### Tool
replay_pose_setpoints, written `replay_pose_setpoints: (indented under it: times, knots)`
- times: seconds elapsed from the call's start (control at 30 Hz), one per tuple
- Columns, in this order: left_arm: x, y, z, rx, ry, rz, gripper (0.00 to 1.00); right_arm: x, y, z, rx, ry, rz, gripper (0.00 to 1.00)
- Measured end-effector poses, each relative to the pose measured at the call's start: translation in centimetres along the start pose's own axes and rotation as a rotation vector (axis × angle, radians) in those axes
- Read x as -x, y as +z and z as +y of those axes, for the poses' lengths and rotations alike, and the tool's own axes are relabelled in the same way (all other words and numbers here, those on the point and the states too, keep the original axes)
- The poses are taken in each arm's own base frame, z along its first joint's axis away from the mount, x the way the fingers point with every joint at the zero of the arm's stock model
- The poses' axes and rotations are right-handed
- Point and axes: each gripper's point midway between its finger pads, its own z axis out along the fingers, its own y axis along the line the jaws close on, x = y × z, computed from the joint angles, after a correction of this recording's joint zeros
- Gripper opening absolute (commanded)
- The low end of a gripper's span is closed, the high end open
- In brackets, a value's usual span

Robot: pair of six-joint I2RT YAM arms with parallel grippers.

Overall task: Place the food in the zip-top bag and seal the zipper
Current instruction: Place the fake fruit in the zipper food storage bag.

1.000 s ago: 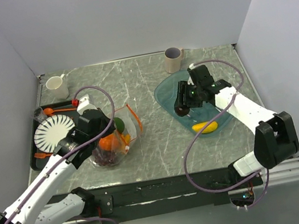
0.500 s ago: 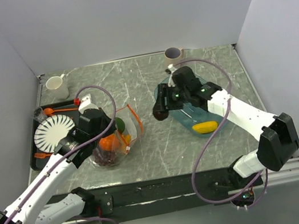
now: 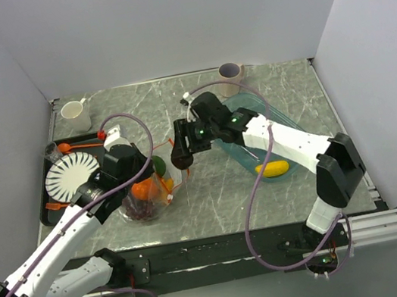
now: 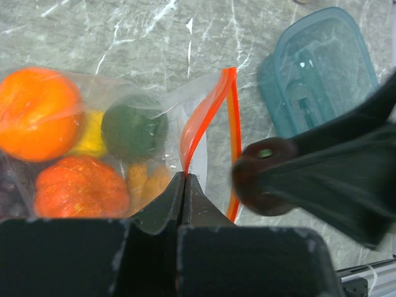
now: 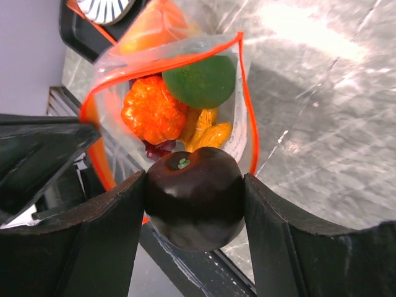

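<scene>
The clear zip-top bag (image 3: 153, 193) lies left of centre, its mouth held up and open. My left gripper (image 4: 185, 179) is shut on the mouth's edge at the orange-red zipper (image 4: 230, 124). Inside show an orange (image 4: 37, 111), a green avocado (image 4: 135, 130), a yellow lemon (image 4: 93, 137) and purple grapes (image 3: 144, 210). My right gripper (image 5: 193, 185) is shut on a dark plum (image 5: 193, 198) and hovers just beside the open mouth (image 3: 182, 157). One yellow piece of food (image 3: 273, 169) lies in the teal bowl (image 3: 267, 112).
A black tray (image 3: 46, 210) at the left holds a white plate (image 3: 71, 175) and an orange spoon (image 3: 79, 145). A white mug (image 3: 76, 116) and a grey cup (image 3: 231, 77) stand at the back. Walls close in on both sides.
My right arm has carried the plum leftward from over the teal bowl to the bag's mouth. The left arm and the bag have stayed put.
</scene>
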Motion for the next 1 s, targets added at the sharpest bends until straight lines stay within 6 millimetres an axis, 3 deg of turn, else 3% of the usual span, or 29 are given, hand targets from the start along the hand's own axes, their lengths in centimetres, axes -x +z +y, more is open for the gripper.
replay_pose_setpoints:
  times: [0.27, 0.43, 0.47, 0.73, 1.0]
  knots:
    - [0.3, -0.4, -0.2, -0.014, -0.005, -0.009, 0.01, -3.0, 2.8, 0.3, -0.018, -0.013, 0.105, 0.37]
    - [0.3, -0.4, -0.2, -0.014, -0.006, -0.010, 0.01, -3.4, 3.2, 1.2, -0.005, -0.034, 0.121, 0.50]
    - [0.3, -0.5, -0.2, -0.014, -0.006, -0.011, 0.01, -3.3, 3.2, 1.4, -0.001, -0.040, 0.121, 0.58]
    - [0.5, -0.7, -0.2, -0.020, -0.009, -0.017, 0.01, -3.3, 3.3, 2.3, 0.009, -0.082, 0.134, 0.89]
    - [0.5, -0.7, -0.2, -0.020, -0.010, -0.017, 0.01, -3.5, 3.1, 0.7, -0.072, -0.090, 0.135, 0.95]
